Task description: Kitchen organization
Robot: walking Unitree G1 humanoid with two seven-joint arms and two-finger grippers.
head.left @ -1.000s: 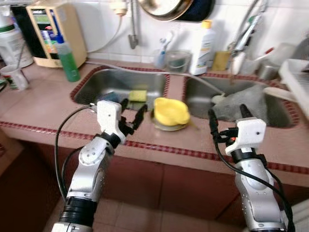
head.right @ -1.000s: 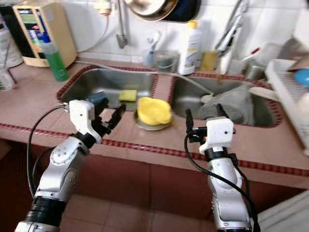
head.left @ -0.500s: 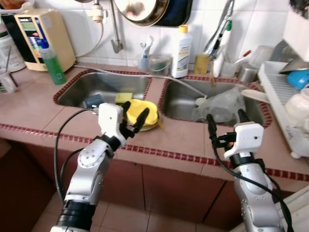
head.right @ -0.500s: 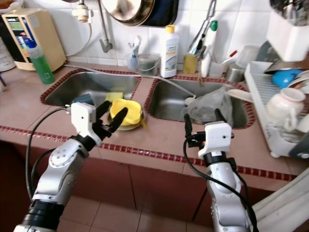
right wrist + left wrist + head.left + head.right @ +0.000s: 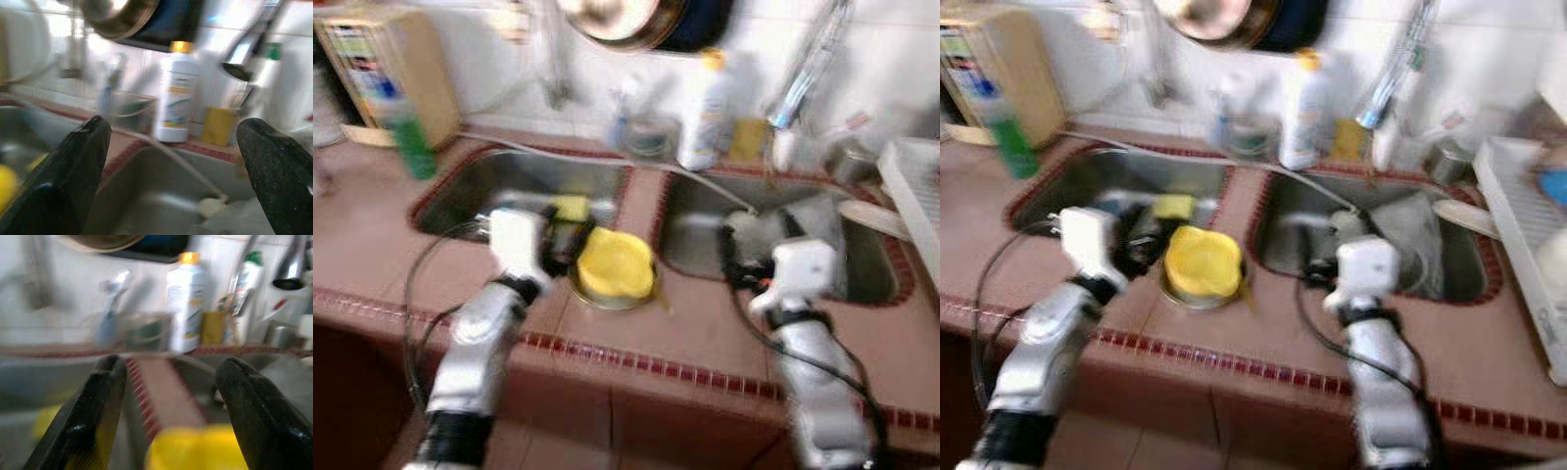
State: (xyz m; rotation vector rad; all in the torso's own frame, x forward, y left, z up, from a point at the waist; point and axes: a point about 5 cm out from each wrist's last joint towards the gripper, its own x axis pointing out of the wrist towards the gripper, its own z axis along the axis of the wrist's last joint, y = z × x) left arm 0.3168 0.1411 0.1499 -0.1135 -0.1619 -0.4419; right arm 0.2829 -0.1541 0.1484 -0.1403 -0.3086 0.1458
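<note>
A yellow bowl-like thing (image 5: 615, 266) rests on a round plate on the tiled counter strip between the two sinks. My left gripper (image 5: 563, 240) hovers just left of it, over the edge of the left sink (image 5: 499, 181), and stands open. In the left wrist view its fingers (image 5: 93, 411) are spread wide with the yellow thing (image 5: 200, 450) low between them. My right gripper (image 5: 759, 245) is open above the front of the right sink (image 5: 700, 230). All views are blurred.
A yellow sponge (image 5: 571, 208) lies in the left sink and a grey crumpled bag (image 5: 822, 235) in the right one. A green bottle (image 5: 409, 137) stands at the back left and a white bottle (image 5: 703, 113) behind the sinks. A dish rack (image 5: 915, 186) is at the right.
The whole picture has shifted and blurred, so the camera has moved. Both grippers remain open. The left gripper now sits beside the yellow thing's left rim rather than in front of it.
</note>
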